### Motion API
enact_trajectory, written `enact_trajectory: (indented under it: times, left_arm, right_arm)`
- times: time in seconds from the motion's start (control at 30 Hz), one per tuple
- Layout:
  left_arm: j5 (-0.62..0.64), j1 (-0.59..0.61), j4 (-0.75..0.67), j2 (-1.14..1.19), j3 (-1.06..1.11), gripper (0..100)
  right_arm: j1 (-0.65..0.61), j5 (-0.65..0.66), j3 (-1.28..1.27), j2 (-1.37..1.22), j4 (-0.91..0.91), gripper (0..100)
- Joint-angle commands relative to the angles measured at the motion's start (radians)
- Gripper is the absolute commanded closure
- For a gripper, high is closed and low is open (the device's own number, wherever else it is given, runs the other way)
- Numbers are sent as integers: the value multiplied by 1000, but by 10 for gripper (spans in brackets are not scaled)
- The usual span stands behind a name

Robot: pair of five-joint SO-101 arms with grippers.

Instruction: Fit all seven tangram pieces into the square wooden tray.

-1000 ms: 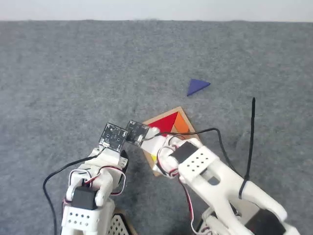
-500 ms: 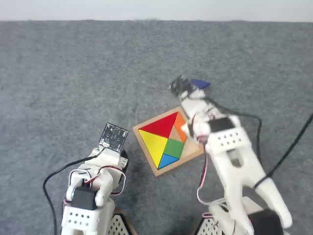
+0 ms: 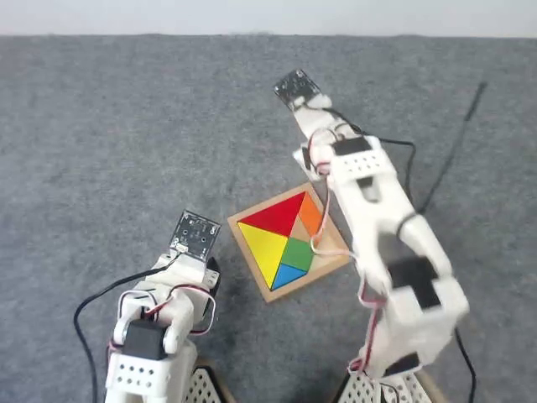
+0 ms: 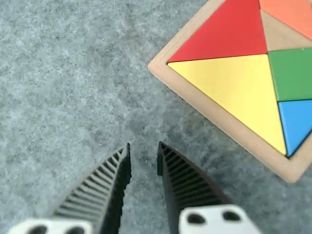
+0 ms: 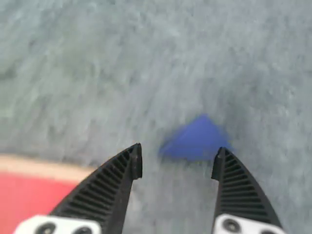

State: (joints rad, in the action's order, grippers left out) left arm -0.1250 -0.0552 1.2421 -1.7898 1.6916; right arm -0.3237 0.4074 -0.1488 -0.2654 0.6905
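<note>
Square wooden tray (image 3: 247,264): lies on the grey felt mat (image 3: 101,126) at mid-table, turned so that one corner points to the near side.
Pieces in the tray: red triangle (image 3: 277,217), yellow triangle (image 3: 264,248), green square (image 3: 298,252), light blue triangle (image 3: 289,275) and orange piece (image 3: 310,214), all lying flat and edge to edge.
Bare wood (image 4: 280,36): an unfilled patch between the red, orange and green pieces.
Dark blue triangle (image 5: 195,141): flat on the mat, outside the tray, near its far side and not touching it.
Right gripper (image 5: 179,148): jaws spread wide, one on either side of the dark blue triangle and above it, holding nothing.
Right arm (image 3: 361,176): stretched over the tray's right corner toward the far side.
Left gripper (image 4: 144,145): jaws a narrow gap apart, holding nothing, over bare mat just near-left of the tray.
Left arm (image 3: 159,323): at the near left of the table.
</note>
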Motion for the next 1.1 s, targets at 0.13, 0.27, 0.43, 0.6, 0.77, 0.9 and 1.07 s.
enact_trajectory:
  times: [0.13,0.27,0.43,0.6,0.77,0.9,1.07]
  left_arm:
    - [6,-2,5,-2,-7,912]
    - [6,-2,5,-2,-7,912]
    - [6,-2,5,-2,-7,912]
    - [6,-2,5,-2,-7,912]
    - [6,-2,5,-2,-7,912]
    - [6,-2,5,-2,-7,912]
    - [6,-2,5,-2,-7,912]
  right_arm:
    - [127,-405,362,-239,-27,764]
    - [147,-589,463,-346,-25,764]
    - [145,-629,545,-443,-25,764]
    - [147,-634,624,-515,-25,764]
    - [151,-631,684,-576,-25,764]
    - [151,-629,704,-604,-22,764]
    - [143,-582,717,-601,136,764]
